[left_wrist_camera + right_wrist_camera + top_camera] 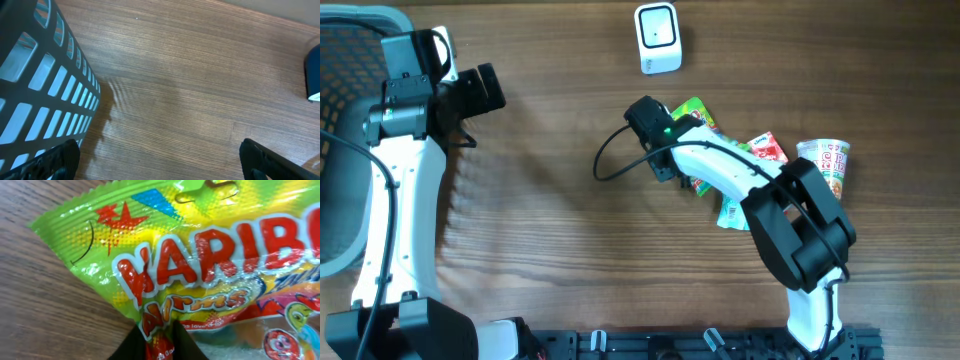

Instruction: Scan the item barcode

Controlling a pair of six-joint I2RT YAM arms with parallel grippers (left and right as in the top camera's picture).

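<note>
Overhead: bright, even, soft light; wood table (550, 250) sharp edge to edge. Faint striped shadow from basket (345, 150) stretches toward candy bag (698, 108): light comes from beyond basket, on side away from bag. Right wrist: bag fills frame, white glare on foil across red letters, print along bag's lower edge soft; gripper fingers (125, 350) below bag near black, no detail. Left wrist: basket close, slightly blurred; wood grain crisp.

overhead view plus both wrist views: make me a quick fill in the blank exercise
1. The right fingers pinch the edge of a bag branded ___.
2. The left fingers stand ___ beside the basket.
3. The white scanner sits on a ___ table.
Missing: Haribo; open; wooden.
</note>
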